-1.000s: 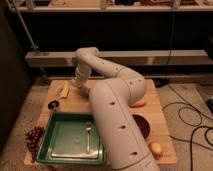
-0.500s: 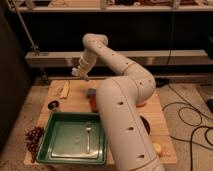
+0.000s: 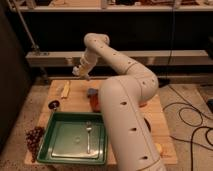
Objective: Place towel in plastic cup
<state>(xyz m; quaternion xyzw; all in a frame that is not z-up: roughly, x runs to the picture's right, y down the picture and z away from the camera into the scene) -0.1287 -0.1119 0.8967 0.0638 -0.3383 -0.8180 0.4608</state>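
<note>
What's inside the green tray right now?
A metal utensil lies in the green tray; the arm hides only its far right corner. The pincer hovers over the table, at its far side.

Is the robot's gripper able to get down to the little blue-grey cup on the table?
Probably yes. The shut gripper hangs above the wooden table, up and left of the plastic cup, and nothing lies between them. The robot's own arm bulks beside the cup, not over it.
</note>
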